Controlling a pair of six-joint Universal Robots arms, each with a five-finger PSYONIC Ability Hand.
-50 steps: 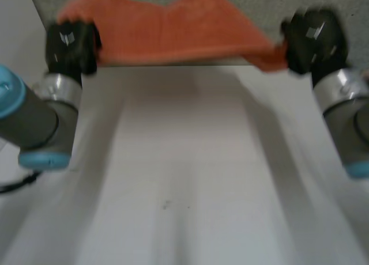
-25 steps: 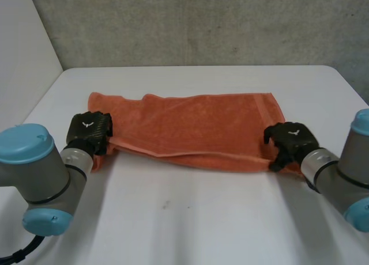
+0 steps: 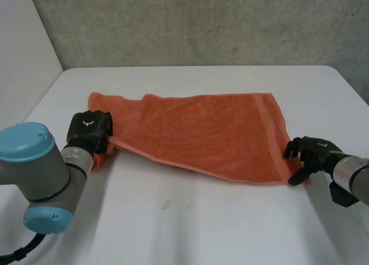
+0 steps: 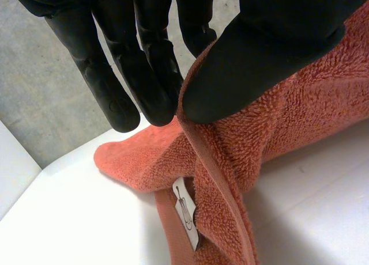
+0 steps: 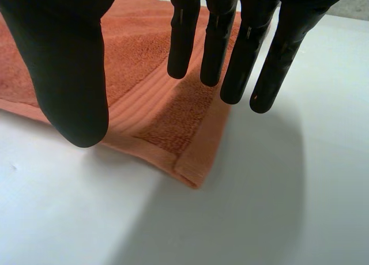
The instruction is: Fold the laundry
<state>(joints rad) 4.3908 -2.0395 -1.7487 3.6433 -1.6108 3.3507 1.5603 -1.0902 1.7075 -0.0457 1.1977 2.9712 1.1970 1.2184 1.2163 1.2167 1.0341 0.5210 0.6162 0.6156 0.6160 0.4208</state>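
An orange towel (image 3: 202, 135) lies spread across the middle of the white table (image 3: 190, 224). My left hand (image 3: 87, 132) is at the towel's near left corner, and its thumb (image 4: 271, 52) and fingers (image 4: 144, 75) pinch the hem, with a white tag (image 4: 185, 210) hanging below. At the towel's near right corner my right hand (image 3: 308, 156) is open. Its straight fingers (image 5: 222, 40) and thumb (image 5: 69, 75) hover just above the flat orange towel corner (image 5: 190, 138) with nothing between them.
A grey wall (image 3: 202, 23) runs behind the table's far edge. Bare white tabletop stretches in front of the towel and to the right of my right hand (image 5: 300, 161).
The towel came down from the air onto the table. My right hand let go of its corner and drew back toward the right, stretching that corner out. The left hand kept its grip.
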